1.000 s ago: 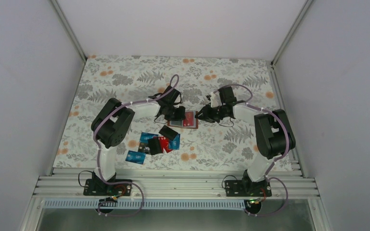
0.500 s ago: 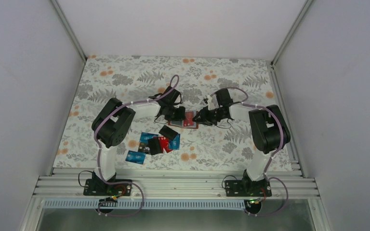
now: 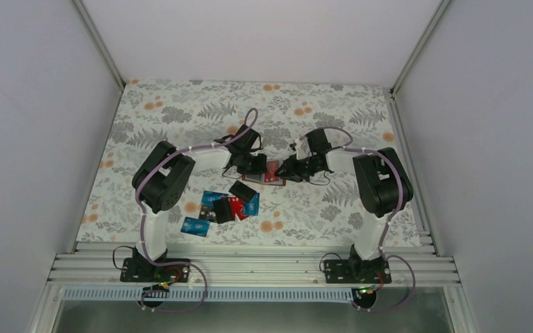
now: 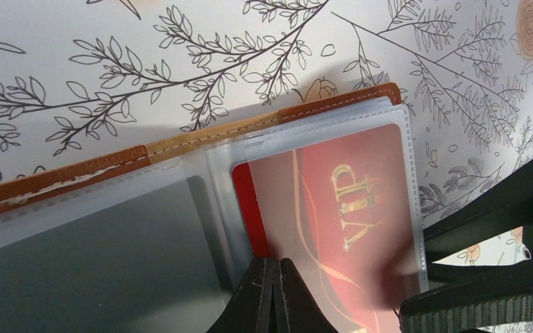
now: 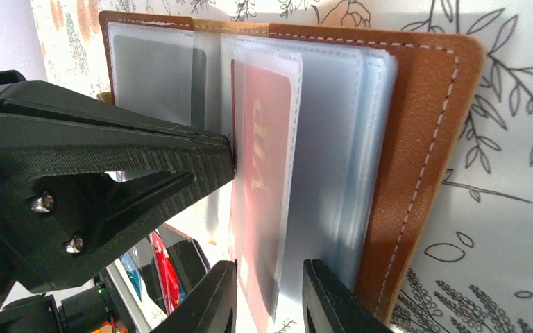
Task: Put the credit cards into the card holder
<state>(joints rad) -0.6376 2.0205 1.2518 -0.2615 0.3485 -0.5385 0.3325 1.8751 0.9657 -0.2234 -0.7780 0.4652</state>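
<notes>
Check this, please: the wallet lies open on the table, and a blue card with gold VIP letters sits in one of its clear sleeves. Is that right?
No, the card is red, not blue; the left wrist view shows it. The rest holds: open wallet on the table, gold VIP letters, clear sleeve.

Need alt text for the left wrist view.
An open brown card holder lies on a floral table, a red VIP card inside one clear sleeve. The left fingers, shut, point at the sleeve by the card's edge at bottom centre; the right fingers reach in at lower right.
</notes>
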